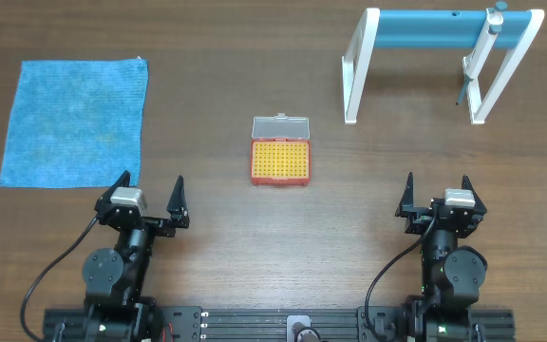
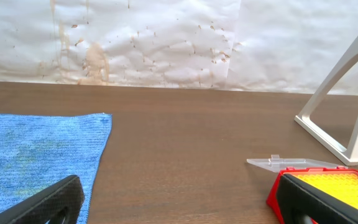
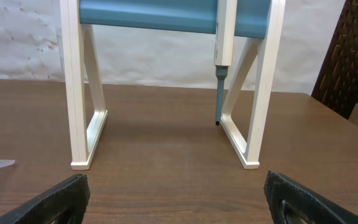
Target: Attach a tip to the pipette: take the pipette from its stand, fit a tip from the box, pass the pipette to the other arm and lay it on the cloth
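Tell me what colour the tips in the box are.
The tips are yellow, the box red; best seen in the top view.

The pipette (image 3: 224, 37) is cut off above its shaft in the right wrist view. The tip box (image 2: 337, 182), eight o'clock from the stand (image 1: 449, 30), runs past the left wrist view's edge.

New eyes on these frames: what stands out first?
The blue cloth at far left and the orange tip box, lid open, in the middle. The white-and-blue stand at far right, pipette hanging at its right end. The left gripper and right gripper sit open, empty.
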Action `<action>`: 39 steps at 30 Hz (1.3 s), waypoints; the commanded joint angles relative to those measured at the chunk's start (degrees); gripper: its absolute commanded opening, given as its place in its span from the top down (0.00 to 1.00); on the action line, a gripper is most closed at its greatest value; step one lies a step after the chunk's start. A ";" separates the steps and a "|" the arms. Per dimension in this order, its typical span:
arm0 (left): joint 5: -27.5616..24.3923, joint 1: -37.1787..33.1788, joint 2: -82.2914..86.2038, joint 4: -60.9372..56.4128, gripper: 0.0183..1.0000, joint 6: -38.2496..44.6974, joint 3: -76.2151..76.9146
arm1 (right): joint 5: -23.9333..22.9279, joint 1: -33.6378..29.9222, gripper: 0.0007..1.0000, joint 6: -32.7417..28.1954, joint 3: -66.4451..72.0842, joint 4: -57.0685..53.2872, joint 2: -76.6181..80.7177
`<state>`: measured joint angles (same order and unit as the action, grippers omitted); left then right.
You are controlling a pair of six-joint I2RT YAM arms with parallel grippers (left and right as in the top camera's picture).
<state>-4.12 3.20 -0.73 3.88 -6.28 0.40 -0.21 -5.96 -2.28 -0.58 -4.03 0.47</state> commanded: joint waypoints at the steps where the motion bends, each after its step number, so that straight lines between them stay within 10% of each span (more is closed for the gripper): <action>1: -0.98 0.20 0.55 0.39 0.00 0.11 -0.09 | 0.90 -0.35 0.07 -0.59 0.35 -0.15 -0.17; 39: -0.98 0.20 0.55 0.37 0.00 0.11 -0.09 | -0.83 -2.14 0.07 0.94 -10.40 4.76 14.12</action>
<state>-4.12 3.20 -0.69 3.92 -6.28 0.40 -0.30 -6.76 -2.07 -3.95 -0.14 8.64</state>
